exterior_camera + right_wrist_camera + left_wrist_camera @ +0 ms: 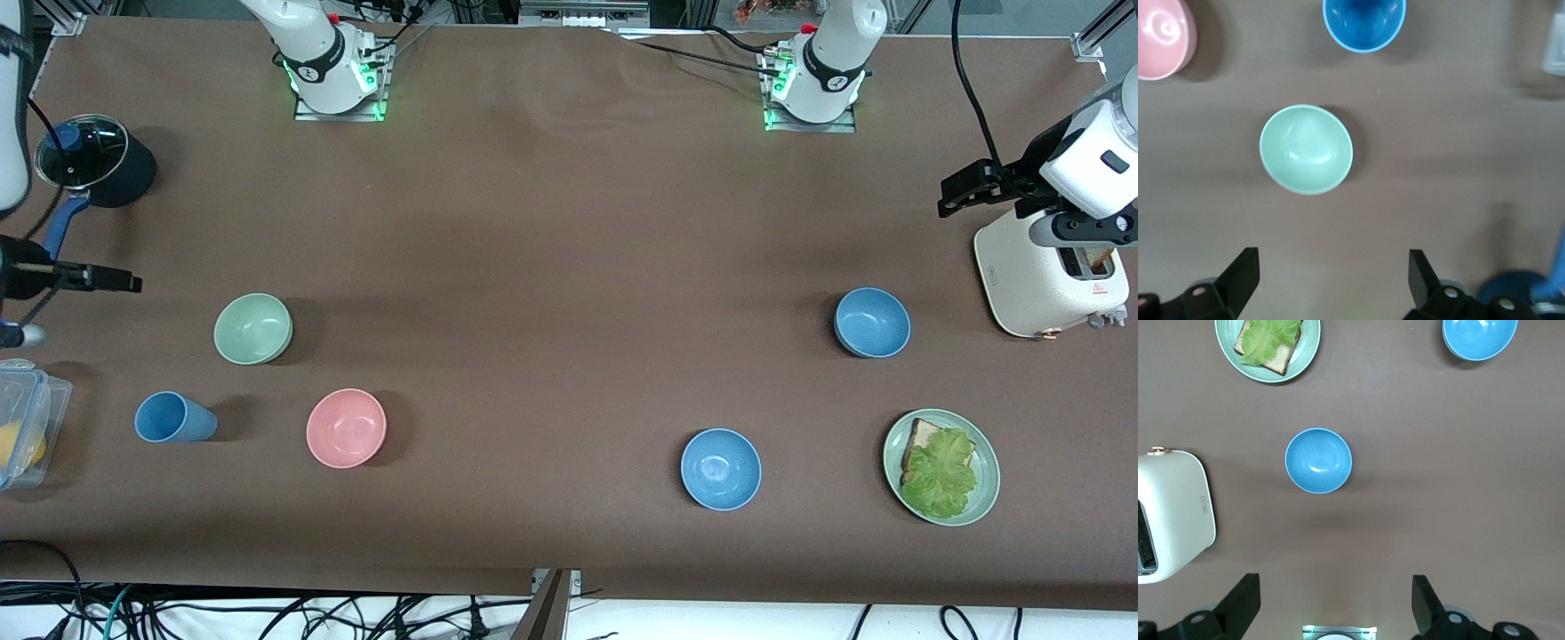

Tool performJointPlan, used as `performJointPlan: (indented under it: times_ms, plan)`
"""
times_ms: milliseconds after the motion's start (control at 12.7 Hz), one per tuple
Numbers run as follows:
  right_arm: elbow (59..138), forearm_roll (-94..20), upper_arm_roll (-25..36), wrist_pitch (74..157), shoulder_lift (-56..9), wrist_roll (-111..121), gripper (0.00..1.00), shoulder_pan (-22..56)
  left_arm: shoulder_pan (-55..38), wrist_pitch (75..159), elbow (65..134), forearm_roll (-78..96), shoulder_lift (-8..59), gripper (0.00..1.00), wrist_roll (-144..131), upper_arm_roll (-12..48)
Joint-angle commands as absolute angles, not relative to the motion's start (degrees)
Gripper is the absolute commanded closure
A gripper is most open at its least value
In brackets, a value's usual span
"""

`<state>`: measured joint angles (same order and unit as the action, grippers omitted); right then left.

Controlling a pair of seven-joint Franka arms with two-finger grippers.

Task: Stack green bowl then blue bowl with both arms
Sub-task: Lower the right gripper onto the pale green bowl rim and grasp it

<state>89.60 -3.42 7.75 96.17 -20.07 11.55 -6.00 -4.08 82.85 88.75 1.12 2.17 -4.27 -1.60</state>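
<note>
My left gripper (pixel 1331 607) is up in the air over bare table beside the toaster (pixel 1052 280), fingers spread wide, holding nothing. My right gripper (pixel 1331 287) hangs over the right arm's end of the table, between the black pot (pixel 98 164) and the green bowl (pixel 253 328), also spread wide and empty.

Green bowl: upright on the table, empty, at the right arm's end. The pink bowl (pixel 346 428) sits nearer the front camera than it, empty, apart from it. The blue cup (pixel 173 418) stands upright near the pink bowl, nothing visible inside.

Blue bowl (pixel 872 322): upright, empty, near the toaster at the left arm's end. Second blue bowl (pixel 721 468) is nearer the camera and closer to table centre, also empty. Bowls are all well apart, none stacked.

Green plate (pixel 941 467) holds a bread slice (pixel 920 437) with lettuce (pixel 941 476) on top. The pot has a glass lid on. Toaster slot shows something brownish, can't tell what. Clear lidded box (pixel 27 431) at the table edge has something yellow inside.
</note>
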Motion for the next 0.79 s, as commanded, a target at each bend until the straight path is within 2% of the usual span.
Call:
performJointPlan:
  times_ms: [0, 394, 709]
  plan:
    - [99.2, -7.5, 7.3, 104.0, -19.0, 15.8, 0.01, -9.0, -3.8, 82.3, 86.9, 1.9, 3.0, 0.0, -4.5, -1.5]
    - [110.0, -9.1, 7.3, 118.0, -18.9, 18.6, 0.01, -9.8, -3.8, 82.3, 86.9, 1.9, 3.0, 0.0, -4.5, -1.5]
    - [115.2, -12.6, 7.2, 126.6, -19.7, 21.2, 0.01, -9.8, -3.7, 82.3, 86.9, 1.9, 3.0, 0.0, -4.5, -1.5]
